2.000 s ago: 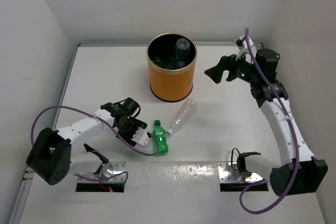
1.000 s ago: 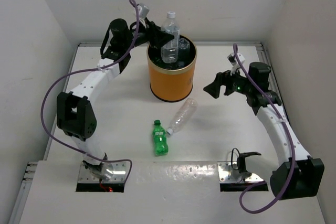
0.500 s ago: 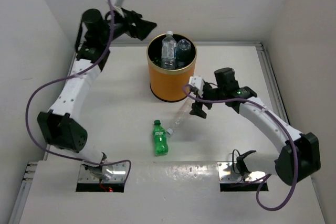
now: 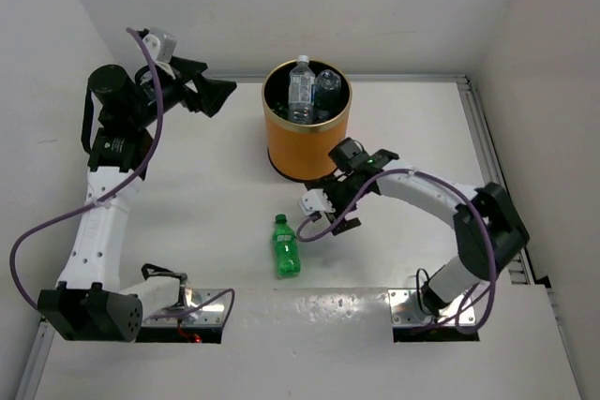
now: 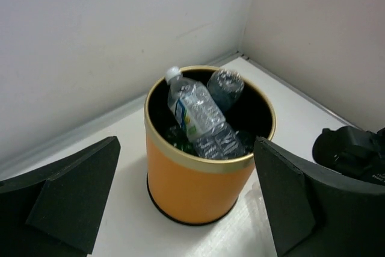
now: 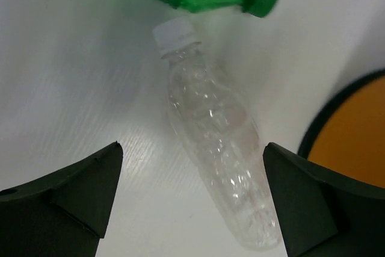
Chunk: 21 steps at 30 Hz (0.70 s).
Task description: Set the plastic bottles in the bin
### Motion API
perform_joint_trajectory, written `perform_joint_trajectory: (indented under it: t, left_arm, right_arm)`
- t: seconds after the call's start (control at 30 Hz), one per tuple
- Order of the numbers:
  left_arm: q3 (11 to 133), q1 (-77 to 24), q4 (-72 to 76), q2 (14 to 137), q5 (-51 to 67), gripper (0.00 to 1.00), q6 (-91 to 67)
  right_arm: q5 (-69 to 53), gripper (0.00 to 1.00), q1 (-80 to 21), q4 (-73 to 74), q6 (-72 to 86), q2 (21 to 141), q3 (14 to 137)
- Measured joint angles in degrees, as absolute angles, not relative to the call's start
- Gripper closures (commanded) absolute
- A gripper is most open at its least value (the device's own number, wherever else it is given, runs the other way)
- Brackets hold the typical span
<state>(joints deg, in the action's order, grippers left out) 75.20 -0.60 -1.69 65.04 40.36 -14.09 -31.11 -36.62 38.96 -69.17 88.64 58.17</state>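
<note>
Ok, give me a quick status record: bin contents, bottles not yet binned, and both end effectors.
bin: tall orange cylinder bin, upright, bottles inside
visible in bin: clear plastic bottle with white cap; dark bluish bottle
lying on table: green plastic bottle; clear crinkled bottle
left end effector: open, empty, left of bin, facing it
right end effector: open, one finger on each side of the clear crinkled bottle, not gripping

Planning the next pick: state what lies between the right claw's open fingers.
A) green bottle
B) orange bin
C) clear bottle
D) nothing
C: in the right wrist view the clear bottle lies between the spread fingers of the right claw.
</note>
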Motion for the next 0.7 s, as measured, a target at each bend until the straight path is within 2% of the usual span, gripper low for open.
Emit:
perform_joint_trajectory:
  t: [0.2, 0.27, 0.3, 0.33, 0.53, 0.57, 0.67, 0.7]
  left_arm:
    - [71.77, 2.00, -4.21, 65.30, 41.91, 0.00, -14.46]
    - [71.61, 2.33, -4.25, 65.28, 42.28, 0.00, -14.52]
    - [71.53, 2.52, -4.21, 65.23, 42.59, 0.00, -14.61]
    - [71.40, 2.74, -4.21, 65.19, 42.89, 0.00, -14.66]
    - [70.94, 3.46, -4.27, 65.01, 43.90, 0.00, -14.72]
    - [70.91, 3.46, -4.19, 64.95, 44.01, 0.00, -14.87]
    - [70.61, 3.49, -4.12, 64.40, 44.42, 0.00, -15.20]
    - [70.54, 3.49, -4.12, 64.25, 44.62, 0.00, -15.29]
  right_arm:
    - [-26.74, 0.03, -40.10, 38.39, -75.64, 98.06, 60.16]
    - [-25.39, 0.12, -40.75, 37.32, -77.19, 99.57, 60.34]
    - [-24.40, 0.16, -41.17, 36.91, -77.93, 100.12, 60.34]
    - [-23.59, 0.26, -41.54, 36.40, -78.74, 100.38, 60.29]
    - [-19.16, 0.60, -42.57, 34.09, -82.41, 98.85, 58.00]
    - [-18.57, 0.73, -42.52, 34.37, -82.56, 97.73, 57.23]
    - [-18.00, 0.95, -42.41, 36.47, -81.01, 93.56, 56.23]
    - [-18.24, 0.98, -42.30, 37.30, -79.50, 91.74, 56.66]
